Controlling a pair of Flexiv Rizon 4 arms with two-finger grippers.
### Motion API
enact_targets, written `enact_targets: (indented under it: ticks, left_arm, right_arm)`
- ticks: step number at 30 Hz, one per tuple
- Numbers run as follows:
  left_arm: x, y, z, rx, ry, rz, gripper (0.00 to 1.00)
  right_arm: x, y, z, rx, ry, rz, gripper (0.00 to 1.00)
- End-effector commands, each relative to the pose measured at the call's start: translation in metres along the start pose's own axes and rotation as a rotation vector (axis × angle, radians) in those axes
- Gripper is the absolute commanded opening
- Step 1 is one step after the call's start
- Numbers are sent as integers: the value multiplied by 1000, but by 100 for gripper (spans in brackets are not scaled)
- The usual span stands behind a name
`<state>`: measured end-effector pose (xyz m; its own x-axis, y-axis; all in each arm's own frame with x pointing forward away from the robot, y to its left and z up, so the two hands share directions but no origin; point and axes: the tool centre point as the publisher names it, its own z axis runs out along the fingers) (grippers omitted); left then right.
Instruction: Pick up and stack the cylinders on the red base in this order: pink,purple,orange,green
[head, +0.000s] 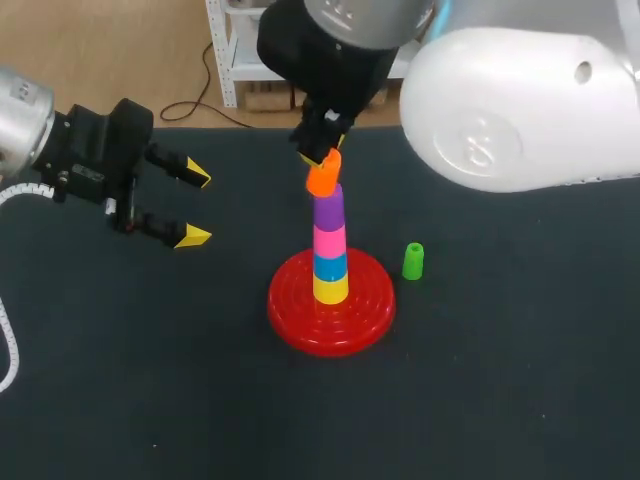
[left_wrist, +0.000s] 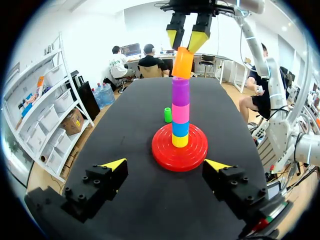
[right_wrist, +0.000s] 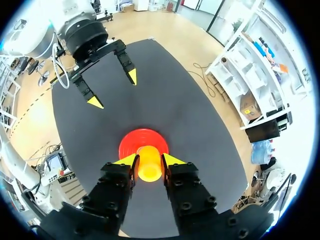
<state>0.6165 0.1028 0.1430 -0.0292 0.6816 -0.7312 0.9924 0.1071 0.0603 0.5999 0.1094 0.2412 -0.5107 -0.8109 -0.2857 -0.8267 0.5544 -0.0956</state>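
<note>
Head view shows your right jaws clamped on the orange cylinder (head: 323, 177), which leans slightly just atop the purple cylinder (head: 329, 208). Your left jaws stand apart, well aside.

no words, numbers or labels can be read on the cylinders (head: 330, 240), the red base (head: 298, 318) or the counter (head: 150, 390); a faint mark on the white arm cover (head: 478, 140) is illegible.
</note>
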Motion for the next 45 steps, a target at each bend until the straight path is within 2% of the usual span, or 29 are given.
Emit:
enact_targets:
  ticks: [1,45]
  left_arm:
    - [1,1,0,1,-4,2,100]
    - [1,1,0,1,-4,2,100]
  right_arm:
    - [2,0,1,6,-2,1,0]
    - [10,-6,1,4,1,11,0]
